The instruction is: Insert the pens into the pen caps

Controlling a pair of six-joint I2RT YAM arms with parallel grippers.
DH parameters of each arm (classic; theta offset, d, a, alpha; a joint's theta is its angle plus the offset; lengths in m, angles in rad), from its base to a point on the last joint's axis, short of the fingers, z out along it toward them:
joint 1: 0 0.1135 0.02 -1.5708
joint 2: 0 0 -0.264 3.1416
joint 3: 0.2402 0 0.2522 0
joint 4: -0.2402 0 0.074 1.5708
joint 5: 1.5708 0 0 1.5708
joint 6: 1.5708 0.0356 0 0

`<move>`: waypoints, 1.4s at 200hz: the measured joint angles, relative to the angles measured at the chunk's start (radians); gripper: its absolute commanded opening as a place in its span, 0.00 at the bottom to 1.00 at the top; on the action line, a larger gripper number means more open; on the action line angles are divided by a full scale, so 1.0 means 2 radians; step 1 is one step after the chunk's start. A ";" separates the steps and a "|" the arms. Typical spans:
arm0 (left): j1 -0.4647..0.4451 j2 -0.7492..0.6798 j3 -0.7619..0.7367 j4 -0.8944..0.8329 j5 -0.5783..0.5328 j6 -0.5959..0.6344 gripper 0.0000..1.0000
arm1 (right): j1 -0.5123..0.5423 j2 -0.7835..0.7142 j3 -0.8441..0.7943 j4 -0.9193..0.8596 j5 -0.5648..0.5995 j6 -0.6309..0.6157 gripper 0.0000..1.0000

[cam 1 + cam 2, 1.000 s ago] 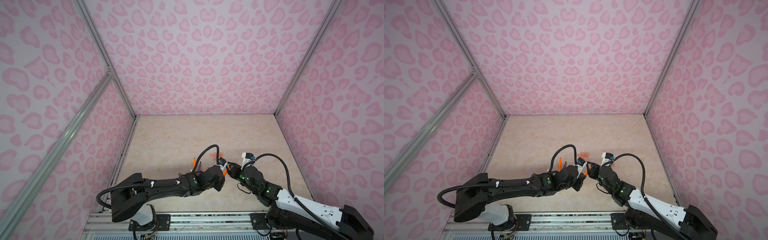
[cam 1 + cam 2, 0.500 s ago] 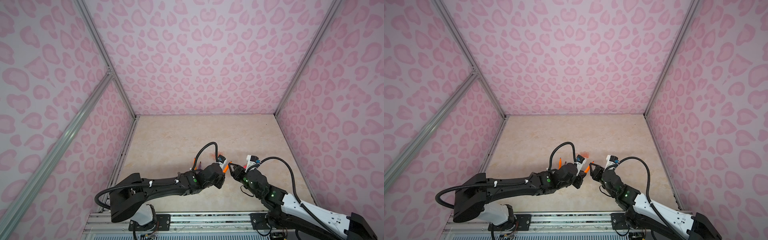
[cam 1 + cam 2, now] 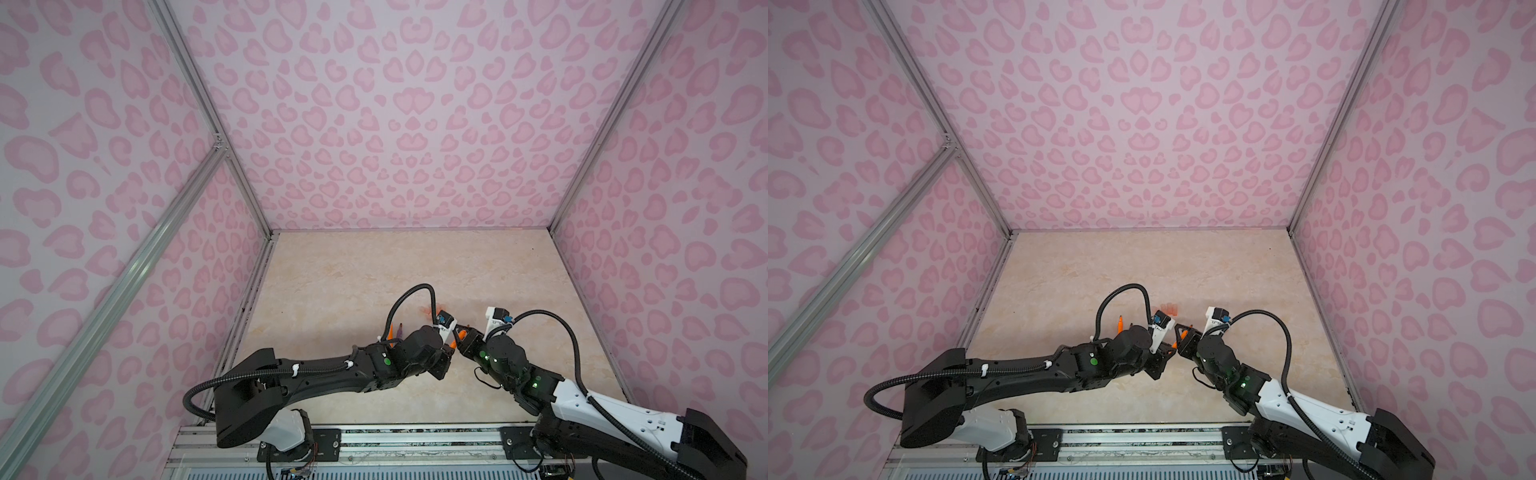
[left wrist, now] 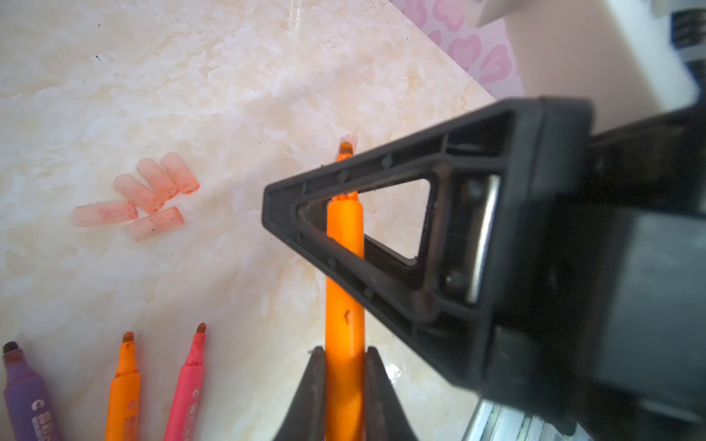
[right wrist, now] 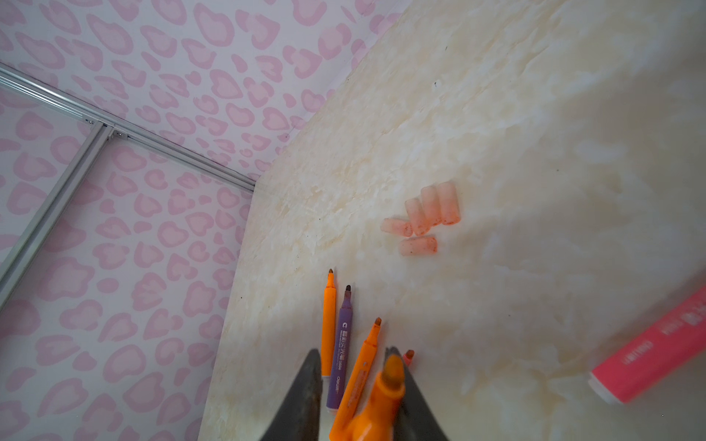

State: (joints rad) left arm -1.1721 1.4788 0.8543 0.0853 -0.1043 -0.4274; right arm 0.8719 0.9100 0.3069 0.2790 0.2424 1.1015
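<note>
Provisionally, capping one of six: left claw (image 4: 344,355) pinches slim orange marker pen (image 4: 344,236), tip seemingly in translucent cap (image 4: 349,139); whether right claw (image 5: 353,352) pinches is unclear; five pale caps (image 4: 154,223), five pens (image 5: 328,324) loose.

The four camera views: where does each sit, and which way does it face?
Top views: high at the front, looking down at the table and back wall; left arm and right arm show.
Right wrist: behind the right gripper, facing the caps and loose pens; an orange pen between its jaws.
Left wrist: behind the left gripper, along the orange pen it holds; the right gripper crosses the view.
Shared: both wrist views show the five loose caps.
</note>
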 measured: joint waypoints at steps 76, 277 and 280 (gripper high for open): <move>0.000 0.000 -0.002 0.000 -0.002 0.001 0.24 | 0.008 0.005 0.001 0.019 0.000 0.015 0.00; 0.001 0.024 0.005 0.026 -0.006 0.005 0.26 | 0.054 0.001 -0.029 0.076 0.049 0.074 0.00; 0.001 0.024 0.004 0.027 -0.006 0.005 0.26 | 0.054 0.001 -0.030 0.076 0.049 0.074 0.00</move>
State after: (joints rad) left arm -1.1706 1.5276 0.8631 0.1387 -0.1169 -0.4179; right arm 0.9798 0.9123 0.2470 0.4320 0.3408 1.2491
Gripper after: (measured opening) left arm 0.254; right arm 0.138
